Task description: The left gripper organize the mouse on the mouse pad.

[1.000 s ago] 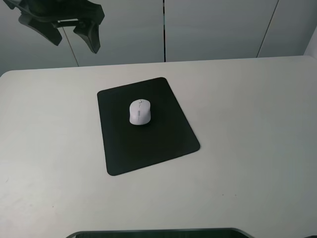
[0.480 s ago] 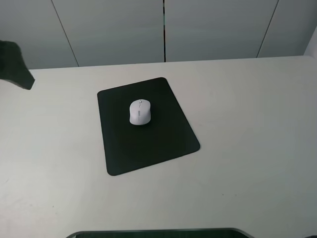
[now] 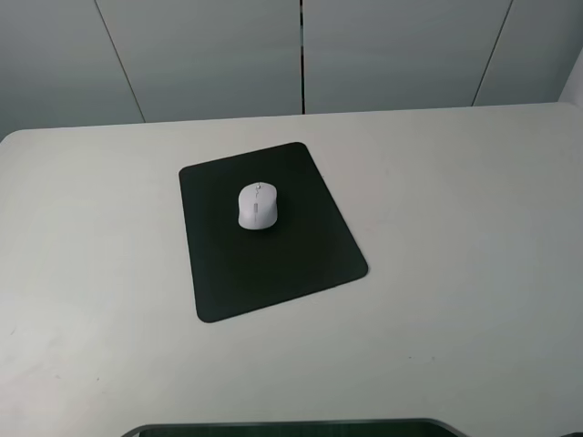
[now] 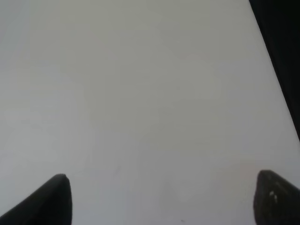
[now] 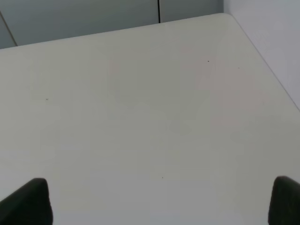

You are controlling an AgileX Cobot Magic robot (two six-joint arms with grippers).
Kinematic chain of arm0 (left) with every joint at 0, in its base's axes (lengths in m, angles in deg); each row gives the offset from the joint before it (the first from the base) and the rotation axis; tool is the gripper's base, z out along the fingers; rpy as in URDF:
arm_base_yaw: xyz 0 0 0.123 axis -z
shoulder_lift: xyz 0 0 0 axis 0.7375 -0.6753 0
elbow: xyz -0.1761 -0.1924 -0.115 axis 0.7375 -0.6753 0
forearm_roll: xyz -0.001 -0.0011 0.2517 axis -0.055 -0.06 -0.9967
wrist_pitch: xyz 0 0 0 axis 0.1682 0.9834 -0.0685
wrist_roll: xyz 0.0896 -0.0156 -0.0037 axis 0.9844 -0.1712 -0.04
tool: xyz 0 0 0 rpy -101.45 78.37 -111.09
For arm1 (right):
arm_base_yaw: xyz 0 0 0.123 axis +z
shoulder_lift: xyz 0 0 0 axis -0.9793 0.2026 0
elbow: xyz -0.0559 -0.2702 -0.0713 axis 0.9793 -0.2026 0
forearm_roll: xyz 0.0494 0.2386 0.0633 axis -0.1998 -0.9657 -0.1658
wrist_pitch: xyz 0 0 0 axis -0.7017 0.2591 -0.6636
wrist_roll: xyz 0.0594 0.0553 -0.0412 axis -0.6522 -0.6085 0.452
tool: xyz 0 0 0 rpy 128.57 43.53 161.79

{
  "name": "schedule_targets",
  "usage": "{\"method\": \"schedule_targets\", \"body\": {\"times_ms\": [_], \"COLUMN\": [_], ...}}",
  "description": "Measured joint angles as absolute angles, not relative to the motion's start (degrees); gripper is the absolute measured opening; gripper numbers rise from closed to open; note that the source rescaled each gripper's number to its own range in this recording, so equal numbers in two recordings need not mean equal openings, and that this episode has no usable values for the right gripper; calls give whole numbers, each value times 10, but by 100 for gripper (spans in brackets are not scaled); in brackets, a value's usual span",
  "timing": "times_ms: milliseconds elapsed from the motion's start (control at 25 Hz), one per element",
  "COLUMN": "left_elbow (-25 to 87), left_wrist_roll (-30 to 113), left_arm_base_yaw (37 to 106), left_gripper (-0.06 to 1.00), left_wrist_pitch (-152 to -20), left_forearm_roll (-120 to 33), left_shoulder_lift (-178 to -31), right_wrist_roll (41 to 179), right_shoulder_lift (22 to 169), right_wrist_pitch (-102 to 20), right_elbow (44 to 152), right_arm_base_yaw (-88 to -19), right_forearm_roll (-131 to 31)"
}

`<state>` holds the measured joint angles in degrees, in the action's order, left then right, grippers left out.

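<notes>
The white mouse lies on the black mouse pad, in the pad's far half, its scroll wheel pointing toward the back wall. Neither arm appears in the exterior view. In the left wrist view the left gripper is open, with only its two black fingertips showing wide apart over bare white table. A dark band runs along one edge of that view; I cannot tell whether it is the pad. The right gripper is open too, over bare table, and holds nothing.
The pale table spreads around the pad on all sides. Grey wall panels stand behind its far edge. A dark curved edge shows at the table's near side. The right wrist view shows the table's far corner by a wall.
The left arm, which hung high at the far left, swung down and left and has gone out of the exterior view. Mouse and pad have not moved.
</notes>
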<state>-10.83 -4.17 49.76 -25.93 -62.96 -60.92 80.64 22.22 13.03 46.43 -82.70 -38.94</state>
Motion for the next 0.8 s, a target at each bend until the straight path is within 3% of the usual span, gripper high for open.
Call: {"method": "schedule_targets", "body": {"times_ms": [240, 800], "left_elbow": [-157, -187], "left_wrist_roll": [-6, 19], "left_arm_base_yaw": [445, 441], "left_gripper": [100, 100], "left_wrist_pitch": [-259, -271], "left_forearm_roll": [-590, -563], "left_shoulder_lift": [-473, -317], "right_wrist_roll": [806, 806], "right_shoulder_lift": [222, 222], "right_wrist_pitch": [130, 130], "right_elbow": [464, 464], "right_arm_base_yaw": [-827, -827], "right_forearm_roll": [-389, -389]}}
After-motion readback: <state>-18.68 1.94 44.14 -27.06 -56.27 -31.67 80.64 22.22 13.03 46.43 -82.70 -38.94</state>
